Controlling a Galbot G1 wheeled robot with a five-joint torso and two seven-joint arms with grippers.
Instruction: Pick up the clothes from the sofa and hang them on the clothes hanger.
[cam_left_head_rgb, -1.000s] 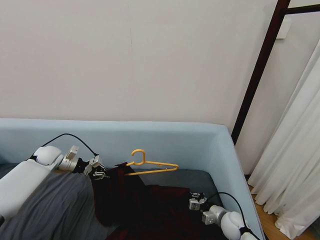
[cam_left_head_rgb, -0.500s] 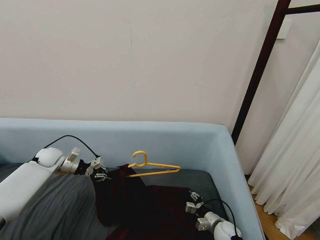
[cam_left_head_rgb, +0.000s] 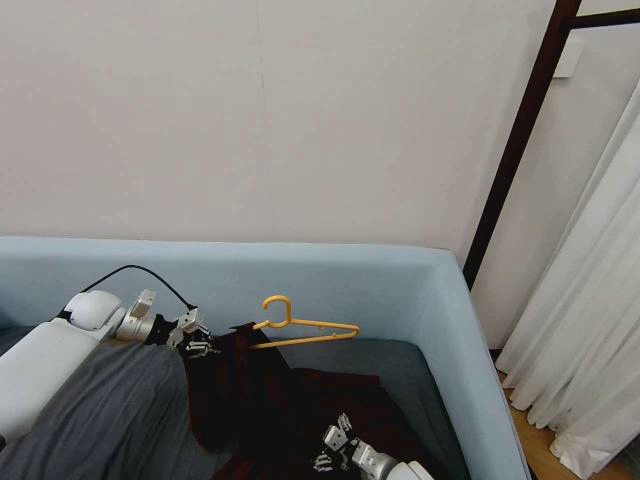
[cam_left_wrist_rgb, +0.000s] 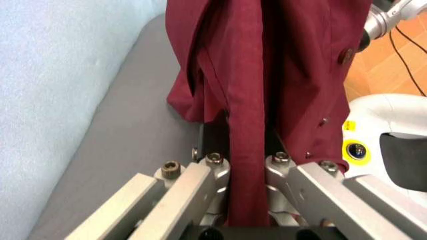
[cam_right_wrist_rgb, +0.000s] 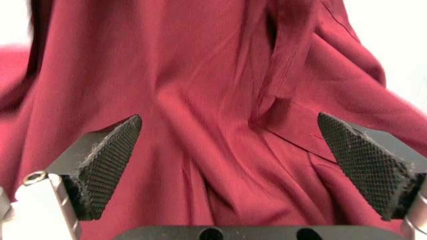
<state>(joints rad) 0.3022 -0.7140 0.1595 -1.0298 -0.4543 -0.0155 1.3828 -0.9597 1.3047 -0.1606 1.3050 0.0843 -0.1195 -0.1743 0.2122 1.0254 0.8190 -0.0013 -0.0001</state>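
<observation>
The dark red garment (cam_left_head_rgb: 250, 390) hangs from its collar end at the left of the sofa (cam_left_head_rgb: 300, 268). Its long axis runs nearly straight down, then the lower part spreads to the right across the grey seat cushion (cam_left_head_rgb: 405, 362). The left claw (cam_left_head_rgb: 196, 337) reaches in from the left and is pinched narrow on a vertical fold of the cloth. In the left wrist view the metal fingers (cam_left_wrist_rgb: 200, 179) press the fold from both sides.

The yellow hanger (cam_left_head_rgb: 305, 327) sits at the top of the garment. Its hook stands upward at the left end, and its bar runs almost level to the right along the sofa back, dipping slightly at the far tip. The left shoulder of the hanger goes into the dark cloth, but I cannot tell whether it is properly inside the garment.

The right claw (cam_left_head_rgb: 335, 452) is low at the front, over the part of the garment that lies on the seat. It is spread wide, with its black textured pads (cam_right_wrist_rgb: 107, 165) far apart and rumpled red cloth between them. No cloth is caught in it.

The sofa is pale blue with a high back and a side wall on the right. Behind it is a plain cream wall (cam_left_head_rgb: 250, 120). To the right a dark wooden post (cam_left_head_rgb: 515, 150) leans upward, beside a white curtain (cam_left_head_rgb: 590, 330) that falls to a wooden floor (cam_left_head_rgb: 530, 430).
</observation>
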